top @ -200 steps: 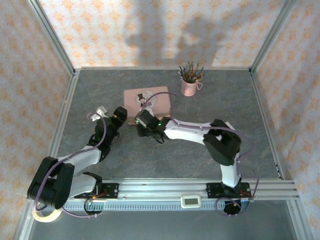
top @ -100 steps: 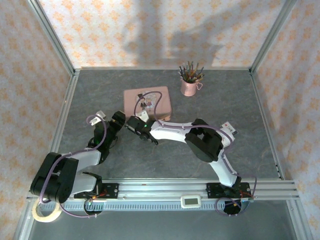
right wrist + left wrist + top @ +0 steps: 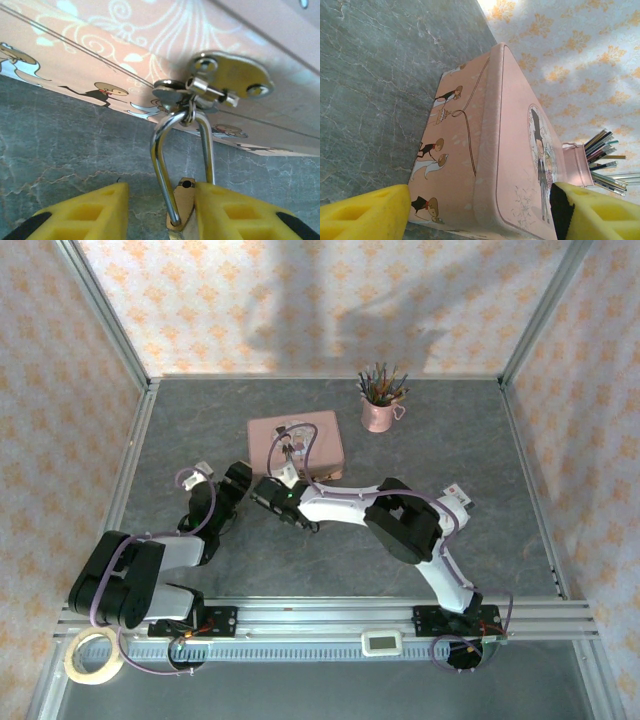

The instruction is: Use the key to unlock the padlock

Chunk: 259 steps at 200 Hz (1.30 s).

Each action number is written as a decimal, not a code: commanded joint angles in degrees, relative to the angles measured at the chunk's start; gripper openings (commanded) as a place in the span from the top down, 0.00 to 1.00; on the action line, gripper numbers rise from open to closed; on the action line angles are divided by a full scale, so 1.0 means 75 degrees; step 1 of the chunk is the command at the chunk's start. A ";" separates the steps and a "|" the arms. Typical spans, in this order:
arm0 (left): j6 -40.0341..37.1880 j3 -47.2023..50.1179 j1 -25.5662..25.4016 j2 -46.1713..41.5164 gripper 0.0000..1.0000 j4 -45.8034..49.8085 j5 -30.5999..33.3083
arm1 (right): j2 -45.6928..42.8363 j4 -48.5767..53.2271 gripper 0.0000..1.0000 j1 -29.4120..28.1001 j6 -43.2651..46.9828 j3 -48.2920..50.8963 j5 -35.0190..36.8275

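Bright, even light, with soft shadows at top centre on the back wall point(image 3: 330, 320). Glare streaks the padlock point(image 3: 162, 150) shackle, in sharp close focus.

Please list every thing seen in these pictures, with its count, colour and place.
tin: one, pink, middle of the table
latch: one, silver, on the tin's side
padlock: one, brass with silver shackle, hanging from the latch
cup: one, pink, holding pencils, behind the tin, to its right
tape roll: one, pale, near left corner, outside the table
table: one, grey marbled
left gripper: one, yellow fingers, open, facing the tin
right gripper: one, yellow fingers, open, either side of the padlock
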State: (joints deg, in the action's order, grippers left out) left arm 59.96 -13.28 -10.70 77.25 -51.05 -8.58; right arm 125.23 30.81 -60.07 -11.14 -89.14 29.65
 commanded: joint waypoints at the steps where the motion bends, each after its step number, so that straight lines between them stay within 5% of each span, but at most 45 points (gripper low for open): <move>1: 0.0073 0.0032 0.0064 -0.0060 0.26 -0.0262 -0.0067 | -0.0412 -0.0165 0.62 0.0018 0.0188 0.0669 -0.0180; 52: 0.0020 -0.0022 0.0066 -0.0283 0.27 -0.0069 0.0030 | -0.1377 -0.1546 0.52 0.0227 0.0719 0.1862 -0.0858; 99: -0.0019 -0.0025 0.0066 -0.0467 0.26 0.0104 0.0045 | -0.1471 -0.2628 0.54 0.0340 0.1040 0.2425 -0.0907; 160: -0.0178 -0.0058 0.0067 -0.0760 0.26 0.0359 0.0194 | -0.1481 -0.3622 0.78 0.0600 0.1122 0.3039 -0.0751; 216: -0.0350 -0.0115 0.0079 -0.0844 0.26 0.0390 0.0210 | -0.2319 -0.4046 1.00 0.1026 0.2254 0.3447 -0.2597; 259: -0.0560 -0.0143 0.0034 -0.0500 0.32 -0.0302 -0.0861 | -0.2471 -0.3630 1.00 0.1648 0.3262 0.3121 -0.4705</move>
State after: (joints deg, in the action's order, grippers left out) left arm 57.78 -13.34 -10.70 72.44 -49.15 -9.78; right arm 108.57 2.13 -50.04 7.73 -63.94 5.98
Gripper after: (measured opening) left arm 0.697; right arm 0.083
